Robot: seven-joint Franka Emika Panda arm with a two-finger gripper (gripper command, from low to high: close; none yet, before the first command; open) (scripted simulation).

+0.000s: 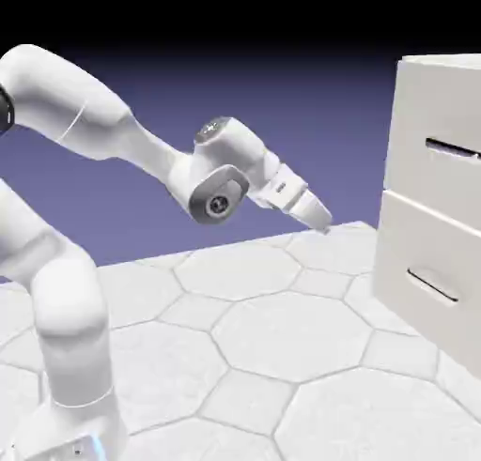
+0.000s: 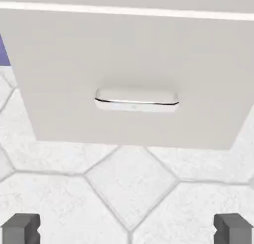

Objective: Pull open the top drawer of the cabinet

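Note:
The off-white cabinet stands at the exterior view's right, with both drawers shut flush. The top drawer carries a slim dark bar handle. My gripper hangs in the air left of the cabinet, about level with the seam between the drawers and well apart from it. It points right and slightly down. In the hand view my gripper is open, its fingertips far apart with nothing between them. That view faces the lower drawer front and its handle; the top drawer's handle is out of this view.
The lower drawer has its own handle. A table of pale hexagonal tiles runs up to the cabinet's foot. My arm's elbow and forearm rise at the exterior view's left.

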